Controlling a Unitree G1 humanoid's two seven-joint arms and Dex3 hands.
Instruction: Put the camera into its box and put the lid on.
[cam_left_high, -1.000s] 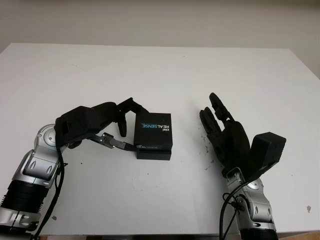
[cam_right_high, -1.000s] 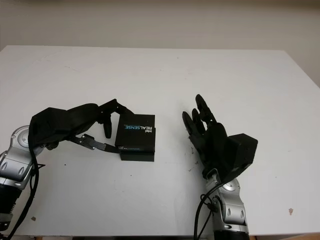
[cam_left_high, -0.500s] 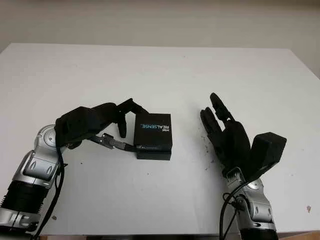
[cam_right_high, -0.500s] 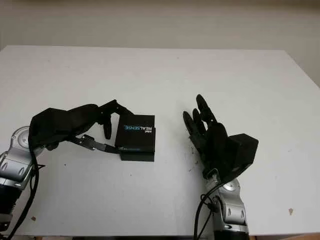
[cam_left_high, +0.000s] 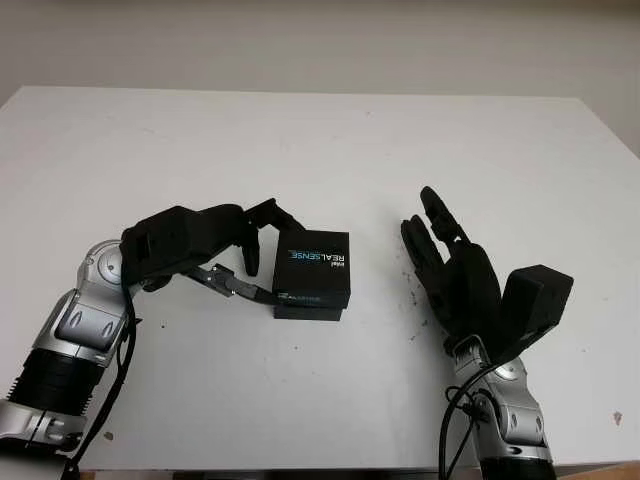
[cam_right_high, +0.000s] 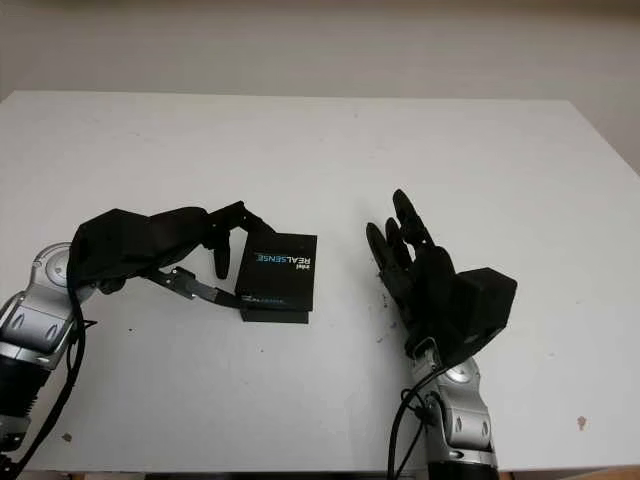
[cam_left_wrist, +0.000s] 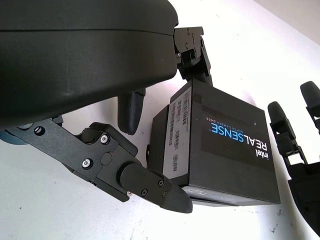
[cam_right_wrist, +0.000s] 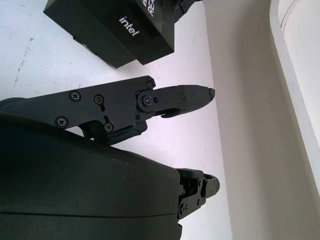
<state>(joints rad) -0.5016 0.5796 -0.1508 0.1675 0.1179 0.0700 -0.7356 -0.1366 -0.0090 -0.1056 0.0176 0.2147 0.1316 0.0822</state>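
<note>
A black box lid (cam_left_high: 318, 262) printed "intel REALSENSE" sits slightly askew on the black box base (cam_left_high: 308, 312) in the middle of the white table (cam_left_high: 300, 140). My left hand (cam_left_high: 275, 258) is at the lid's left side, shut on it: one finger presses the far left corner and the thumb (cam_left_wrist: 150, 182) the near left corner. In the left wrist view the lid (cam_left_wrist: 225, 145) overhangs the base. My right hand (cam_left_high: 430, 235) is open and raised, a little to the right of the box, palm turned toward it.
The table's front edge runs just below both forearms. Its right edge slants off at the far right. Small dark specks (cam_left_high: 412, 300) mark the surface between the box and my right hand. A pale wall rises behind the table.
My left hand has shifted right with the lid, which now lies further right over the base. The right hand has stayed in place.
</note>
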